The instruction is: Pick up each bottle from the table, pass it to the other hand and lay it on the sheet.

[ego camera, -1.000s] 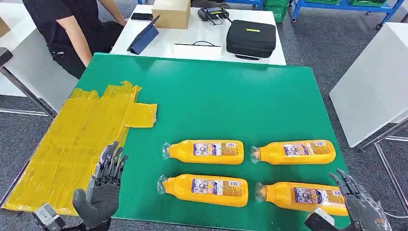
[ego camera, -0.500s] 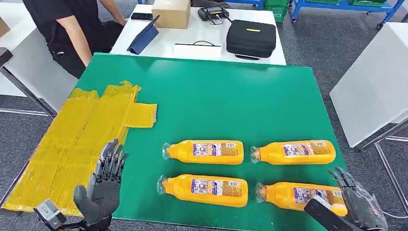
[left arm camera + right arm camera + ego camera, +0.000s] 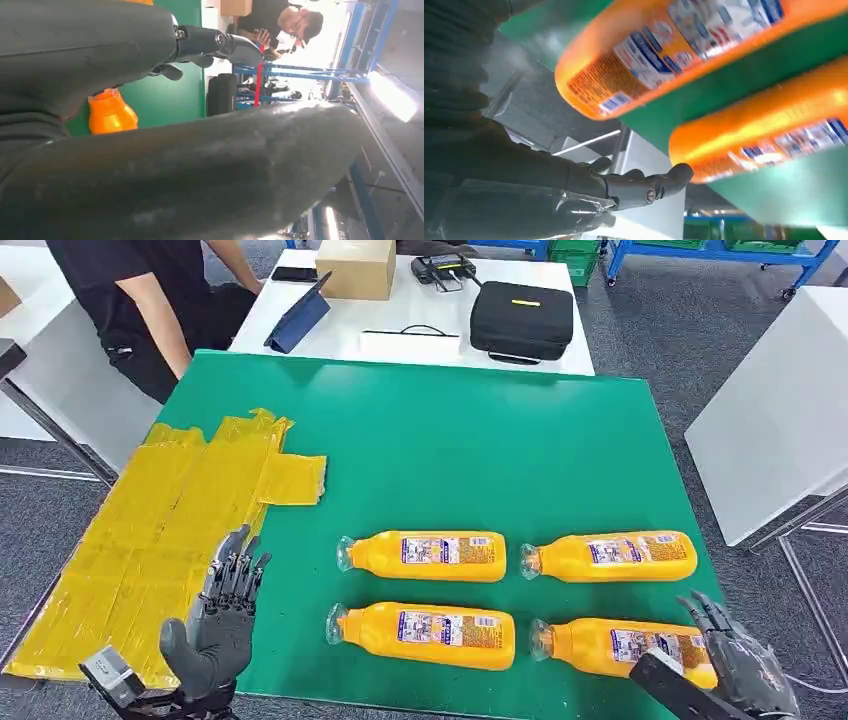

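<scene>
A green mat point(image 3: 430, 430) covers the near table. Behind it stands a white table point(image 3: 400, 315) carrying several things: a black zipped case point(image 3: 522, 320) with a small yellow mark on its lid toward the right, a cardboard box point(image 3: 355, 267) near the middle, a dark blue tablet point(image 3: 298, 318) propped at a tilt on the left, and a black phone point(image 3: 294, 274) lying flat beside the box. A black device point(image 3: 445, 268), perhaps a controller, lies at the far edge, and a thin black cable point(image 3: 412, 333) runs along the front. A person in black point(image 3: 140, 300) sits at the left. Another white table point(image 3: 775, 410) stands on the right, with blue racks point(image 3: 720, 252) beyond.
</scene>
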